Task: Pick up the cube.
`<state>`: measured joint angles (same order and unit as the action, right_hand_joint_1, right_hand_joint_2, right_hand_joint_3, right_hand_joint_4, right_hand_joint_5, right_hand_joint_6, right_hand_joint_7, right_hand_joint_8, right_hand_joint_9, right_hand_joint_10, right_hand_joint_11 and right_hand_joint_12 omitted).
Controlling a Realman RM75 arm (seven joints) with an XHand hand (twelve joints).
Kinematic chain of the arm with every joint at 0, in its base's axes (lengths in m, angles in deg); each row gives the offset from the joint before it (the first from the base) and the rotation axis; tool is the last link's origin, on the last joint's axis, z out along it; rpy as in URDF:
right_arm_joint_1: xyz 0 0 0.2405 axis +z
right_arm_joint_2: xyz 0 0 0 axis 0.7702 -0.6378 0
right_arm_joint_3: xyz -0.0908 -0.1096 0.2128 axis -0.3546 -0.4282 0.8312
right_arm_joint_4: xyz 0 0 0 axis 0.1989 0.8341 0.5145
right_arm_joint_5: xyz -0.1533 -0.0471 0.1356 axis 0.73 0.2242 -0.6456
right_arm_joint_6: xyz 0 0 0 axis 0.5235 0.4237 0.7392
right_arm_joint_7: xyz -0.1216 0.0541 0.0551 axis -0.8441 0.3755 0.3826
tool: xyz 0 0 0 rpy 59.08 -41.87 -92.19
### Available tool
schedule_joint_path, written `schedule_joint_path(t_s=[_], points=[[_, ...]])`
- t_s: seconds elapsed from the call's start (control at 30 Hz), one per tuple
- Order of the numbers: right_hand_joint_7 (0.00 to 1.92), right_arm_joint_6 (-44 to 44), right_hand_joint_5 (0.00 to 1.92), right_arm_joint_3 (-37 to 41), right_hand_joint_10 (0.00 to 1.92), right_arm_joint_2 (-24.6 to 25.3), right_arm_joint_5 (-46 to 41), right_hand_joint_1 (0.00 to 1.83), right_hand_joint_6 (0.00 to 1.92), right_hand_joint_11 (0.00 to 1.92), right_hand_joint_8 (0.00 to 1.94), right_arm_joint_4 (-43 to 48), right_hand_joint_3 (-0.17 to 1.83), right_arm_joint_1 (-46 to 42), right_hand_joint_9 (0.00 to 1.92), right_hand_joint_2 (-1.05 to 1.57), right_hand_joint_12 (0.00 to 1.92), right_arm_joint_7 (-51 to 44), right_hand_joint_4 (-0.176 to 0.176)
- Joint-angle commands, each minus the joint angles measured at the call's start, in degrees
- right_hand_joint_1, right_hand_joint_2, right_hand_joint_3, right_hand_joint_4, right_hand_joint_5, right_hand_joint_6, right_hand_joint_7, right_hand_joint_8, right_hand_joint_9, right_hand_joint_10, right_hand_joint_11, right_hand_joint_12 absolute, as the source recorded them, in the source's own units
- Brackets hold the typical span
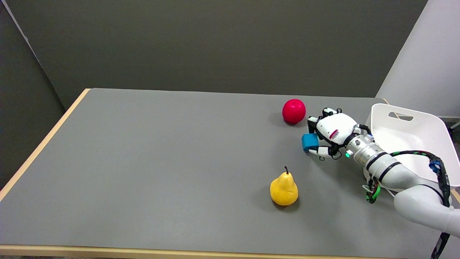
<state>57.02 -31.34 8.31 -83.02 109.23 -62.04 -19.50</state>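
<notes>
The cube (309, 142) is small, solid blue and matte, with crisp edges. It sits toward the right side of the grey table (161, 162), turned slightly so a corner edge faces the near side. The right hand (329, 135) grips it, fingers curled over its top and thumb under its near lower side.

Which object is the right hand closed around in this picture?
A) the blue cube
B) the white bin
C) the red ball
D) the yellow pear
A: the right hand has its fingers curled around the blue cube, while the other three things lie apart from it.
</notes>
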Motion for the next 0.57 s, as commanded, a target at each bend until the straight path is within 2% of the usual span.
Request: schedule_joint_path(t_s=[0.03, 0.1, 0.17, 0.47, 0.53, 0.57], points=[[0.86, 4.9, 0.62, 1.0, 1.65, -2.1, 0.2, 1.2, 1.42, 0.2, 1.5, 0.5, 0.39, 0.1, 0.83, 1.07, 1.9, 0.0, -0.162], [0.82, 6.7, 0.59, 3.2, 1.72, -2.5, 0.3, 1.17, 1.47, 0.1, 1.56, 1.3, 0.34, -0.6, 0.79, 1.12, 1.91, -0.1, -0.137], [0.83, 7.8, 0.6, 6.3, 1.72, -2.7, 0.6, 1.17, 1.47, 0.11, 1.56, 2.2, 0.36, -1.6, 0.8, 1.11, 1.9, -0.4, -0.137], [0.84, 10.5, 0.62, 27.6, 1.72, -0.5, 7.2, 1.19, 1.44, 0.24, 1.52, 8.0, 0.43, -9.3, 0.84, 1.06, 1.91, -0.4, -0.152], [0.73, 11.1, 0.68, 31.3, 1.74, 0.1, 7.9, 1.18, 1.49, 0.22, 1.53, 8.9, 0.4, -10.4, 0.86, 1.08, 1.92, -0.4, -0.176], [0.73, 11.1, 0.68, 33.9, 1.75, 0.7, 8.5, 1.18, 1.5, 0.22, 1.53, 9.5, 0.4, -11.1, 0.86, 1.08, 1.92, -0.5, -0.176]])
